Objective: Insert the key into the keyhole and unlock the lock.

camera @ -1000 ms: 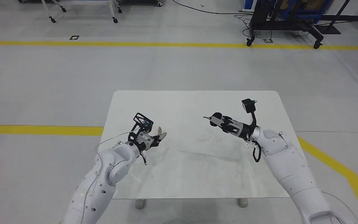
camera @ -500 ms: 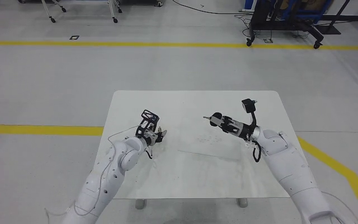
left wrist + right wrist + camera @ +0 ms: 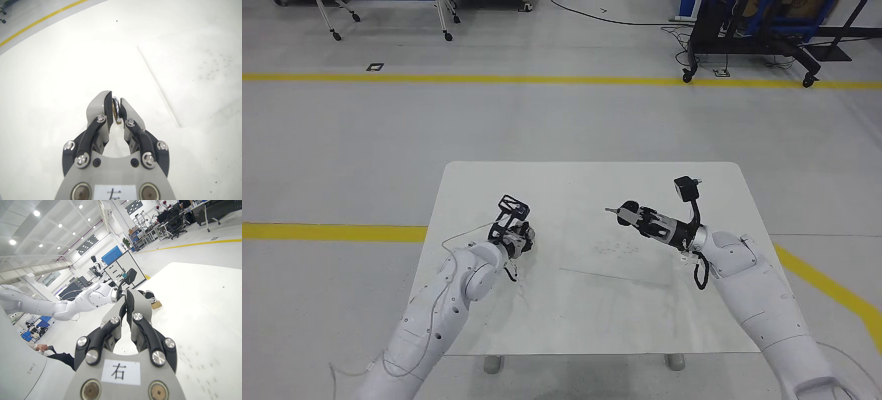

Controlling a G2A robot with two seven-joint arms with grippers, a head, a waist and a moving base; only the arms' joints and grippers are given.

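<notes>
A small brass padlock (image 3: 115, 112) with a silver shackle sits between the pads of my left gripper (image 3: 115, 106), which is shut on it low over the table's left half. From across the table the padlock (image 3: 156, 304) rests on the tabletop under the left gripper (image 3: 150, 295). My right gripper (image 3: 627, 214) hovers above the table's right-centre, shut, with the thin key (image 3: 611, 210) poking out of its tip toward the left arm. In the right wrist view the shut right gripper (image 3: 127, 298) hides the key.
The white table (image 3: 692, 320) carries a thin white sheet (image 3: 189, 79) with a raised edge, lying between the two arms. Small dark specks mark it. The table's far edge and a yellow floor line (image 3: 37, 21) lie beyond the left gripper.
The left arm swung its gripper inward and down and closed its open fingers on the padlock. The right arm has stayed still.
</notes>
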